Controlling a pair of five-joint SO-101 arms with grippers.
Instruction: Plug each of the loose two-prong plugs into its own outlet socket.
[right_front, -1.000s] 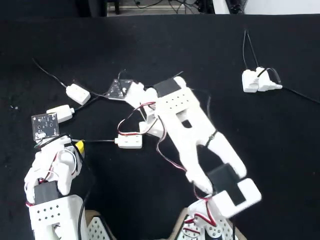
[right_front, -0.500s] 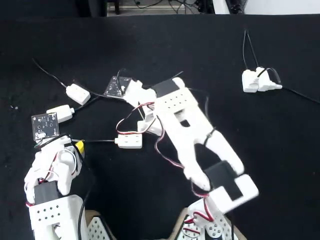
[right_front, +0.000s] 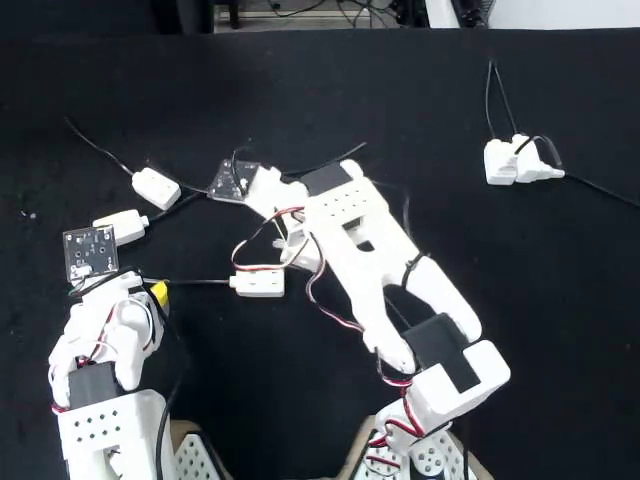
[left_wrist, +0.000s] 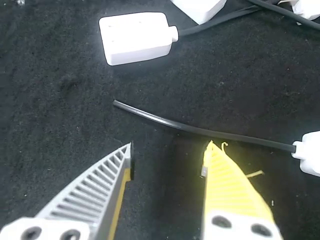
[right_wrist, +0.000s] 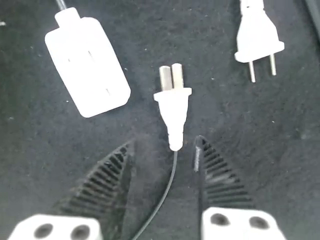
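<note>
Progress on the plugging task is judged to be early to middle. One white plug-and-socket pair (right_front: 515, 160), near the right edge of the matte, nappy black worktop (right_front: 560, 330) and toward its far side, appears already mated, though the joint is too small to confirm. Two plugs lie loose in the worktop's left half. The flat-blade plug (right_wrist: 172, 102) is moulded in smooth white plastic, with two squat metal blades and a thin black lead. The round-pin plug (right_wrist: 257, 37) is waisted in outline, with two slender pins. Beside the flat-blade plug lies an empty outlet socket (right_wrist: 87, 60), a rounded white block with narrow slots in its face. The right gripper (right_wrist: 163, 143), its ribbed black jaws partly open and holding nothing, hangs with the tail of the flat-blade plug between them, so gripping that plug seems the step in hand. Two further white blocks, seemingly sockets, lie unfilled: an oblong block (left_wrist: 135, 37) toward the left edge and a small block (right_front: 258, 283) nearer the middle. The left gripper (left_wrist: 169, 145) has one grey and one yellow finger, both ribbed. It stands partly open and empty by the near left corner, above a black cord (left_wrist: 200, 131).
</note>
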